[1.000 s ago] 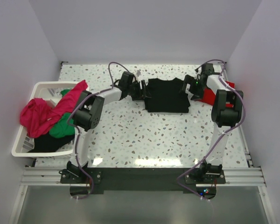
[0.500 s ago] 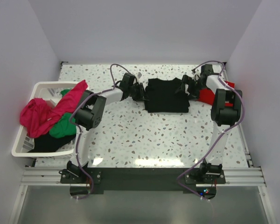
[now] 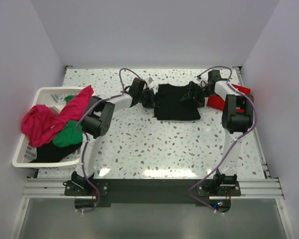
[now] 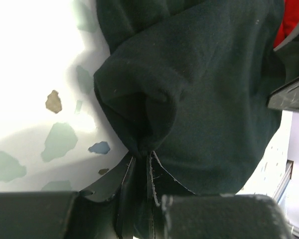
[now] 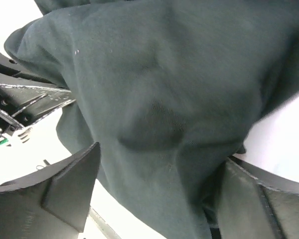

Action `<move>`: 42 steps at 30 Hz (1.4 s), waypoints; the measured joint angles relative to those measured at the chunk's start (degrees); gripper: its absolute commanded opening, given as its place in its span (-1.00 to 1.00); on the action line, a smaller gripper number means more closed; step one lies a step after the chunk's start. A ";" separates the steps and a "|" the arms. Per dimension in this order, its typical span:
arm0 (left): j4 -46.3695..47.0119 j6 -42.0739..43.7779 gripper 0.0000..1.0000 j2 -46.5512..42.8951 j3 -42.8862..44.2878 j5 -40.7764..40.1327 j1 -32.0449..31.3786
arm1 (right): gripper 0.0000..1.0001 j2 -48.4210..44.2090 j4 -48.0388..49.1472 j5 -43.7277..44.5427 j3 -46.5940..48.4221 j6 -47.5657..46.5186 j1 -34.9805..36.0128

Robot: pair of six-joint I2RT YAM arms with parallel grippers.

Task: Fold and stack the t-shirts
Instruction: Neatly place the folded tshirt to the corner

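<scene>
L jaws pinch black shirt [image 3: 177, 102] edge; R jaws wide astride it. Red shirt [image 3: 216, 102] beside; basket [image 3: 49, 90] at surface's left edge.

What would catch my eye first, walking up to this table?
A black t-shirt lies folded at the far middle of the speckled table. The left end effector pinches its edge, and the right end effector stands open around its other side. At the left, a white basket overflows with a magenta-pink shirt and a green shirt.
</scene>
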 measured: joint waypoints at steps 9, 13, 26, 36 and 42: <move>-0.13 0.24 -0.56 1.25 1.81 0.46 -0.98 | -0.48 1.66 -0.11 1.97 0.42 1.36 3.26; 0.13 0.61 -0.25 1.16 1.92 1.25 -1.09 | -1.00 1.66 -1.11 4.20 1.09 1.70 3.32; -2.12 2.21 0.18 -4.17 -2.58 -0.79 -1.14 | -1.00 1.66 -14.67 15.30 18.69 -0.61 -0.24; -2.67 2.60 0.18 -10.88 -11.19 -1.81 -0.55 | -1.00 3.43 -25.79 23.93 32.15 -5.44 -8.00; -2.75 2.64 0.18 -12.92 -14.80 -2.21 -0.55 | -1.00 5.46 -27.96 23.91 33.94 -6.93 -12.31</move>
